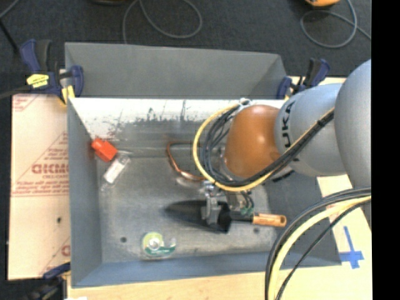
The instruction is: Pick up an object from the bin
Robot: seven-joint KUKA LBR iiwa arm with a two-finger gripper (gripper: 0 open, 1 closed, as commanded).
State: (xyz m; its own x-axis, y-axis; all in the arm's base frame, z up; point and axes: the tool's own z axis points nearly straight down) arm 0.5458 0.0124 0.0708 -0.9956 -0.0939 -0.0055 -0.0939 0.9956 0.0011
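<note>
Bright light; glare whitens far wall of bin (156,112)

Orange block (104,149) upper-left; clear tape roll (155,244) btm; copper loop (181,164) mid; wooden-handled tool (265,219) rt

Arm casing (319,130): black capitals "UKA", set vertically on the grey shell beside the orange cover (250,142); the start of the word is hidden behind that cover.
Cardboard sheet (37,167), left of the bin: red print inside a red triangular outline. One bold word, roughly "CHCMC", not certain. The finer lines under it are too small to read.
Blue cross (351,255): marked on the pale surface (334,185) at lower right.
Bin (175,114), far wall: dark scuffs, not readable as characters.
</note>
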